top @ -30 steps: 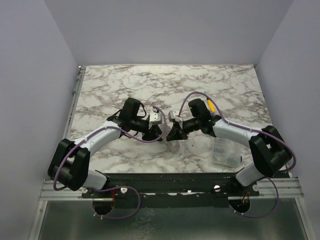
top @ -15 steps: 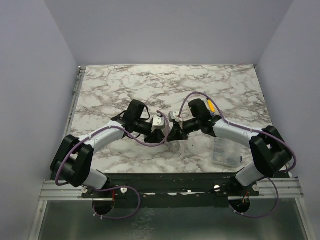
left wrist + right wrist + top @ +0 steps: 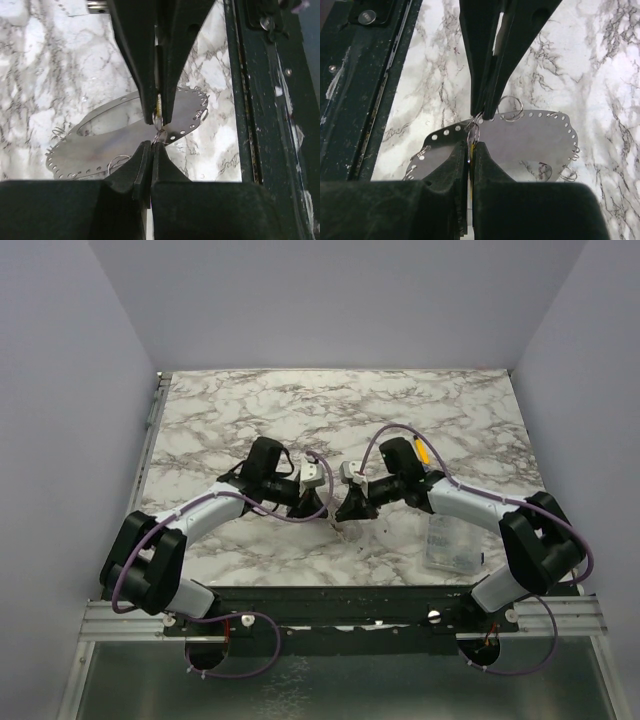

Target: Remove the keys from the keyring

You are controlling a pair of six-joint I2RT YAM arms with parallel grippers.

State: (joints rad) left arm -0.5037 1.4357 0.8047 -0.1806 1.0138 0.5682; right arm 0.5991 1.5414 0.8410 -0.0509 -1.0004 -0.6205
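**Both end effectors closed tip to tip over the keyring, by the middle of the near edge**

Underneath everything, a marble worktop [image 3: 230, 420]. Bent inward from the near corners, the left arm [image 3: 200, 512] and the right arm [image 3: 470, 502], meeting close to the middle of the near edge.

Toward the near right corner, a clear plastic box [image 3: 450, 543], just beside the right arm and well apart from the meeting point.

On the left end effector [image 3: 151, 145], jaws pressed together with no gap. Tips touching a small wire ring [image 3: 473, 131]; pinched or only touched, cannot tell.

On the right end effector [image 3: 470, 146], jaws clamped on the key. Tips facing the left ones, nearly touching.

Directly below both sets of tips, the keyring [image 3: 82, 150]: thin flat grey metal, with a row of small holes along the rim and an oval opening inside. Tilted in both wrist views. Resting on the worktop or lifted off it, cannot tell.

On the far side of the right arm, a yellow stick tool [image 3: 424, 452], lying on the worktop well apart from the keyring.

Just beside the left tips, over the keyring's face, a second wire ring [image 3: 510, 108]. More small wire loops along the perforated rim.

Smallest of all, the key [image 3: 159, 102]: a thin yellow sliver seen edge-on between the right fingers, above the keyring.
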